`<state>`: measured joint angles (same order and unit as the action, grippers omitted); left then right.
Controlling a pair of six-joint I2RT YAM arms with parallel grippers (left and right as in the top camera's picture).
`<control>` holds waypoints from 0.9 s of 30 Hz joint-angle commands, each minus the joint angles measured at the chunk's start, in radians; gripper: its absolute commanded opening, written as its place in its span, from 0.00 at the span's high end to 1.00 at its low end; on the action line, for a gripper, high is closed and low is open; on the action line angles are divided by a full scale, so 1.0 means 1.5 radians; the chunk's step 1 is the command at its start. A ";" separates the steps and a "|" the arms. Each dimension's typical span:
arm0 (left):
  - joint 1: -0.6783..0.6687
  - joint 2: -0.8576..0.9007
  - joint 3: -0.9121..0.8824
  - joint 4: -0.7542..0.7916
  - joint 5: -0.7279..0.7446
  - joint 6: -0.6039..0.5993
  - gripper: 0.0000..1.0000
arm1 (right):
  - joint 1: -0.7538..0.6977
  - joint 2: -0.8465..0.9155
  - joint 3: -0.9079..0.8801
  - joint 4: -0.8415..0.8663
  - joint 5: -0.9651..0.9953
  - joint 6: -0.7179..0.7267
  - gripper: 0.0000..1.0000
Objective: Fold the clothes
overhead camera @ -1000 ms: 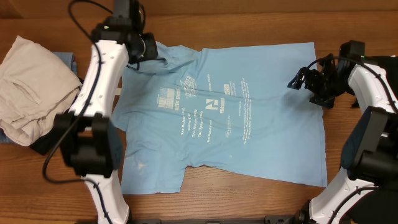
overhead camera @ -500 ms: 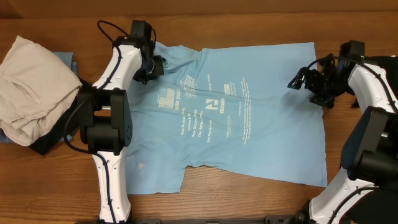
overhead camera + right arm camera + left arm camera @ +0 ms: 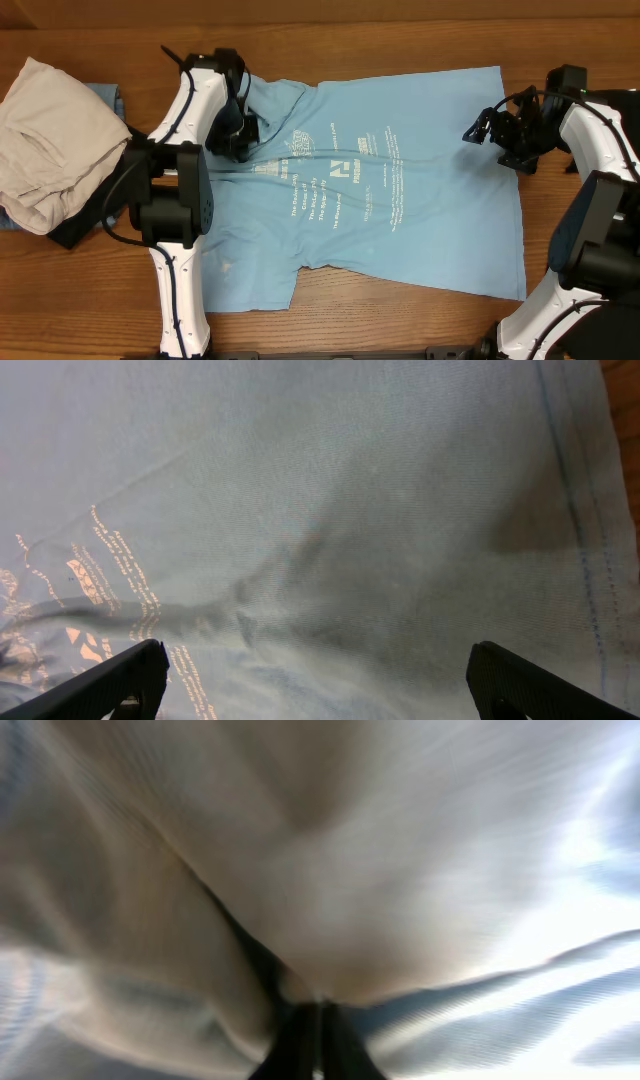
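The clothes at hand are a light sky-blue T-shirt (image 3: 400, 200) with white lettering, spread flat across the table in the overhead view. My left gripper (image 3: 244, 138) is over the shirt's upper left shoulder, shut on a bunch of its fabric. In the left wrist view the dark fingers (image 3: 296, 1045) are pressed together under draped, blurred cloth (image 3: 400, 870). My right gripper (image 3: 478, 130) hovers open above the shirt's upper right part. In the right wrist view its gripper (image 3: 320, 690) has black fingertips (image 3: 115, 680) spread wide apart over smooth blue cloth (image 3: 350, 510).
A heap of other garments lies at the table's left edge: an off-white one (image 3: 50, 140) on top, a blue one (image 3: 105, 97) behind it, a dark one (image 3: 68, 232) beneath. Bare wooden table (image 3: 420, 330) shows in front of the shirt.
My left gripper has shut on the shirt's upper left corner and moved down and inward with it, pulling that shoulder over the shirt. The right arm has not moved.
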<state>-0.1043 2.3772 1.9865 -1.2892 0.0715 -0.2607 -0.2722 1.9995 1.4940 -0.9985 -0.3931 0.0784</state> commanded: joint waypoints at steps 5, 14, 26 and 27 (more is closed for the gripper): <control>-0.001 -0.111 0.182 0.090 -0.021 -0.021 0.87 | 0.001 -0.016 0.012 0.002 -0.006 0.002 0.00; -0.001 0.024 0.182 0.128 -0.012 -0.053 0.96 | 0.001 -0.016 0.012 0.002 -0.006 0.002 0.00; -0.001 0.139 0.182 0.225 -0.013 -0.053 0.96 | 0.001 -0.016 0.012 0.002 -0.006 0.002 0.00; 0.000 0.150 0.182 0.230 -0.014 -0.053 0.96 | 0.001 -0.016 0.012 0.002 -0.006 0.002 0.00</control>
<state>-0.1043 2.5298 2.2620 -0.9604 0.0593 -0.3229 -0.2726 1.9995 1.4940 -0.9977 -0.3931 0.0784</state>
